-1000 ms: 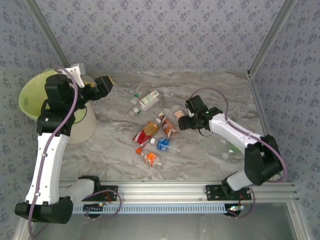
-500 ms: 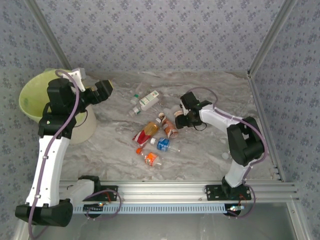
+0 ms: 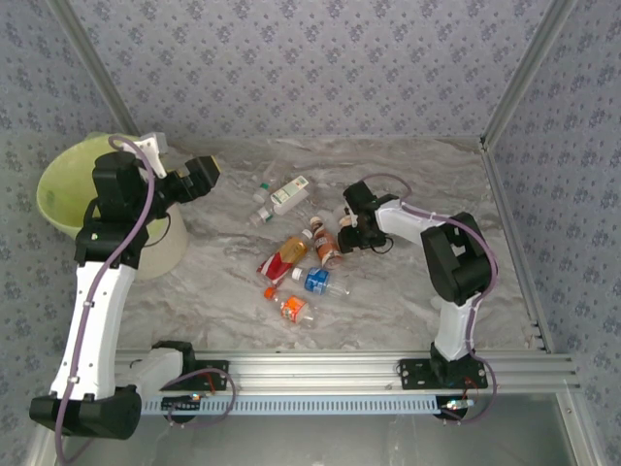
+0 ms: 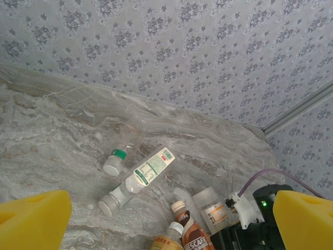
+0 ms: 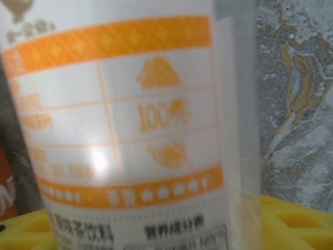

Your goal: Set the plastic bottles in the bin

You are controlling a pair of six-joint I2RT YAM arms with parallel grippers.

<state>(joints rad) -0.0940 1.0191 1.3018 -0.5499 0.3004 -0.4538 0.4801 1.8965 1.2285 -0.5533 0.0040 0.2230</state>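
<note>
The grey marbled counter [image 3: 408, 301] carries plastic bottles [image 3: 315, 281] lying scattered near its middle. The bin [image 3: 167, 250] stands at its left edge, seemingly on it.

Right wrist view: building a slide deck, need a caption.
Orange-labelled clear bottle up close between the yellow fingers, marble table behind.

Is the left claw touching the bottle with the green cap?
Apart. In the left wrist view the left claw hangs wide open, its yellow fingers at the bottom corners, with bare table between them and the green-capped bottle.
</note>
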